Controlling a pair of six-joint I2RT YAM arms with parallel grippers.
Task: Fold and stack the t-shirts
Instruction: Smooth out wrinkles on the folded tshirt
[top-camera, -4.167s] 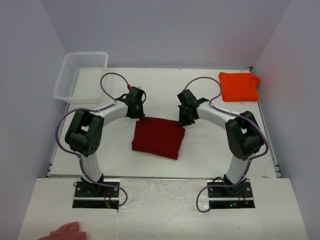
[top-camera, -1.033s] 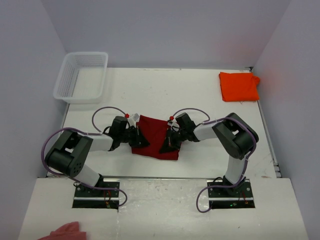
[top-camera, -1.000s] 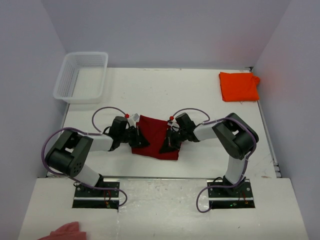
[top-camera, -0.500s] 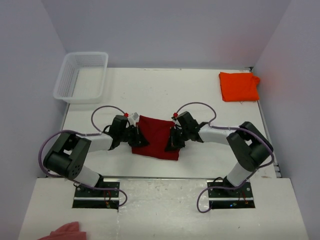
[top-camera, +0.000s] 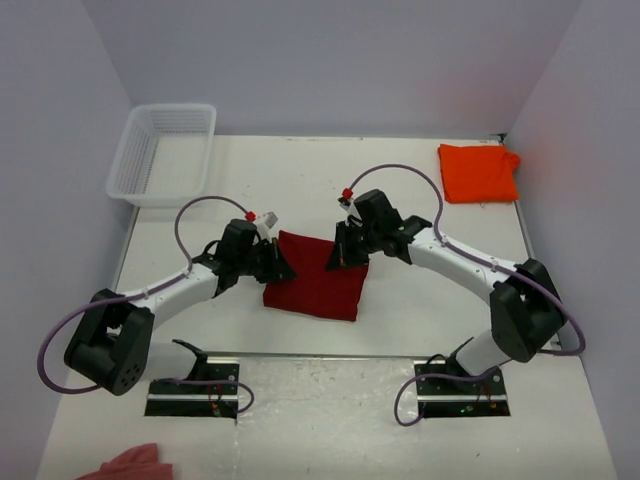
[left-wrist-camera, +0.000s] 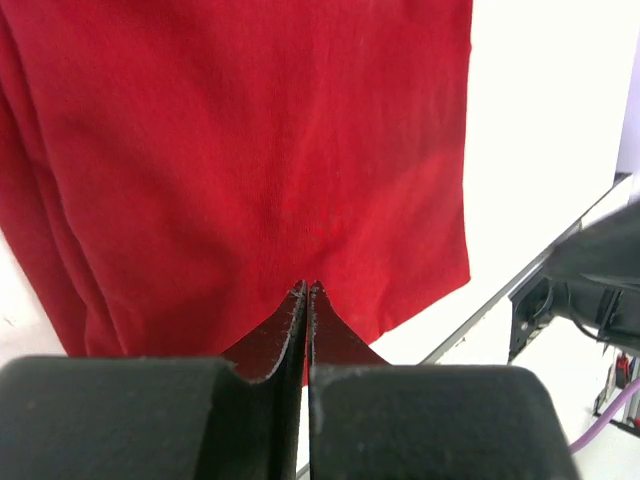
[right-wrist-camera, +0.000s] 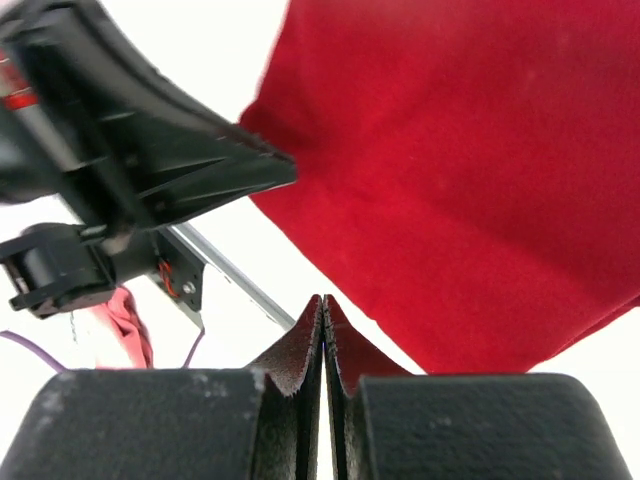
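Note:
The dark crimson t-shirt (top-camera: 318, 288) lies folded flat as a rectangle on the white table (top-camera: 420, 290), near the middle front. My left gripper (top-camera: 284, 271) hovers at its left edge, shut with nothing in it. In the left wrist view the red cloth (left-wrist-camera: 250, 150) fills the picture beyond the closed tips (left-wrist-camera: 305, 288). My right gripper (top-camera: 332, 266) is over the shirt's upper right part, also shut and empty. The right wrist view has the shirt (right-wrist-camera: 470, 170) past the closed tips (right-wrist-camera: 322, 298). The orange t-shirt (top-camera: 478, 172) rests folded at the far right corner.
A white mesh basket (top-camera: 165, 150) stands at the far left corner. A pale pink cloth scrap (top-camera: 130, 462) lies below the table's near edge at the left. Purple walls close in on three sides.
Both arms have risen from their low poses over the shirt. The right gripper has moved up and back over the crimson shirt. The shirt itself has stayed flat in place.

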